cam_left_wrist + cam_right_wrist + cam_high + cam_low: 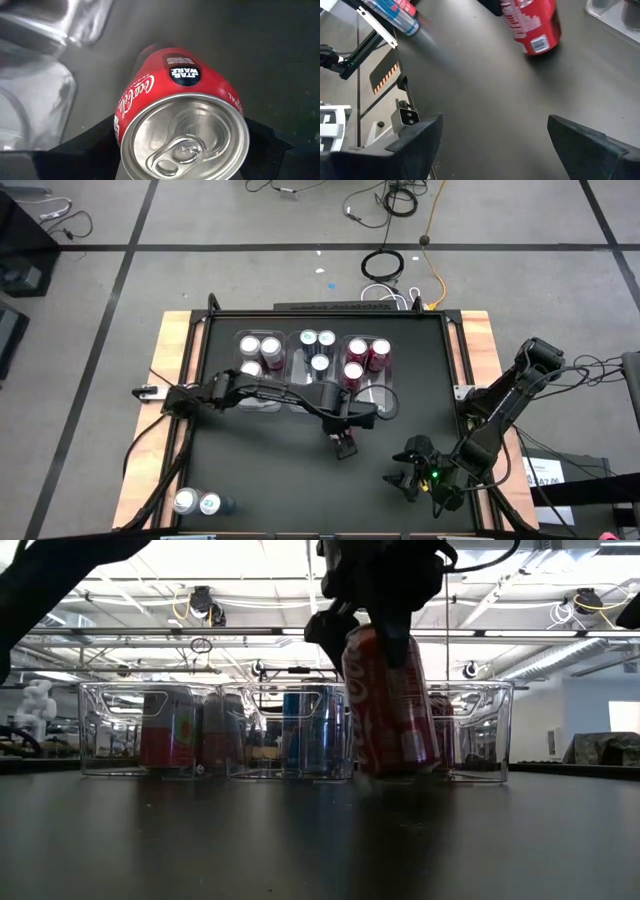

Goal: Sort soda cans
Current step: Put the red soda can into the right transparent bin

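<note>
Soda cans are what I am sorting, and one red can (390, 705) sits right between my left gripper (343, 442) fingers; I hold it by the upper body, near the silver top (185, 137), with the fingers closed on its sides; in the low view its base seems to touch the dark table (320, 840) or hang just above it, I cannot tell which. Its long axis runs near upright, leaning a little; the silver top points up toward my wrist, the base down at the table. The three clear bins (315, 370) lie just beyond the can, farther from my base, in a row; judging by the colours, the right-hand bin (366, 363) already holds red cans, so I judge that is where this one belongs; the coming move would be to open my left gripper and let the can go on the table, short of that bin. My right gripper (410, 470) waits near the table's right front, fingers spread wide and empty, the can well apart from it; my left is clearly the nearer. Two more cans (197, 502) stand at the left front corner, upright.
</note>
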Controlling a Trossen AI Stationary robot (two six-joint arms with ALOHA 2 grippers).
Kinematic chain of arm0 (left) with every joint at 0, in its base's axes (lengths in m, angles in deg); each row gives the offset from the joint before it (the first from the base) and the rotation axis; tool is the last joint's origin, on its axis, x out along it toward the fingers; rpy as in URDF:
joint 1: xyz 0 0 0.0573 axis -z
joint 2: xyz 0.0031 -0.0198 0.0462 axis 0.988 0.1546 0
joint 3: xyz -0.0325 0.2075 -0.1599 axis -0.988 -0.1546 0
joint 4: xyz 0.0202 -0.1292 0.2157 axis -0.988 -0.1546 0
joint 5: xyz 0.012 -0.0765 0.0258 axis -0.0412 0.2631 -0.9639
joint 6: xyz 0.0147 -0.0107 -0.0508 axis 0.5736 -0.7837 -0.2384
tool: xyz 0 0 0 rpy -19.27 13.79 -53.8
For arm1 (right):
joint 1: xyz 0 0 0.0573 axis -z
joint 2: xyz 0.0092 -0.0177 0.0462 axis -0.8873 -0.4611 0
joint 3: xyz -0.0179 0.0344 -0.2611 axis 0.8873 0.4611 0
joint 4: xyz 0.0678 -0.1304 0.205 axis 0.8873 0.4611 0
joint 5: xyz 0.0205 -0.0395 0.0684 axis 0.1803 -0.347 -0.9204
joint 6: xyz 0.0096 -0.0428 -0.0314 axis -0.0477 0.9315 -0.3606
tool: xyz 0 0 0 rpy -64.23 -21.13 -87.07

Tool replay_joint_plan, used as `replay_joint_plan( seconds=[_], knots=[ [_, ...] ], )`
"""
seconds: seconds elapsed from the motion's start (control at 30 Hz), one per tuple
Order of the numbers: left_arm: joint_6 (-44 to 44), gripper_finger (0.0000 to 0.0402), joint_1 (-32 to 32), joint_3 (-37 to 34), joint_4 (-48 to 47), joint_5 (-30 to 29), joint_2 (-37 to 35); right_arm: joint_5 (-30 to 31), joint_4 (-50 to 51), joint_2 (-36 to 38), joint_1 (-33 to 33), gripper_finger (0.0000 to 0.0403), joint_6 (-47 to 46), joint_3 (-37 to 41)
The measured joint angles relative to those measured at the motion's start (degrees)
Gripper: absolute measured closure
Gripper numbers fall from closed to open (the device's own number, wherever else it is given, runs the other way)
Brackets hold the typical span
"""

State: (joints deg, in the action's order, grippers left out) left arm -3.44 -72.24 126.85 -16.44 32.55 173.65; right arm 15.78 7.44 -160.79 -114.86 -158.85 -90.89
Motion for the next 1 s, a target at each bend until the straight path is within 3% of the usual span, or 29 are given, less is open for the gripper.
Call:
replay_joint_plan(
  seconds=[0.17,0.4,0.87,1.0],
  knots=[
    [0.0,0.0087,0.0,0.0,0.1,0.8,0.0,0.1,0.0,0.0,0.0,0.0051,0.0,0.0],
    [0.0,0.0012,0.0,0.1,0.2,0.9,0.0,0.1,0.0,0.0,0.0,0.0051,0.4,0.0],
    [0.0,0.0012,-0.1,0.4,3.3,1.1,0.0,0.1,0.1,0.0,0.0,0.0051,0.5,0.0],
    [-0.1,0.0011,-0.6,0.4,3.1,5.1,-0.1,0.1,0.0,0.0,0.0,0.0051,0.7,0.0]
  ],
)
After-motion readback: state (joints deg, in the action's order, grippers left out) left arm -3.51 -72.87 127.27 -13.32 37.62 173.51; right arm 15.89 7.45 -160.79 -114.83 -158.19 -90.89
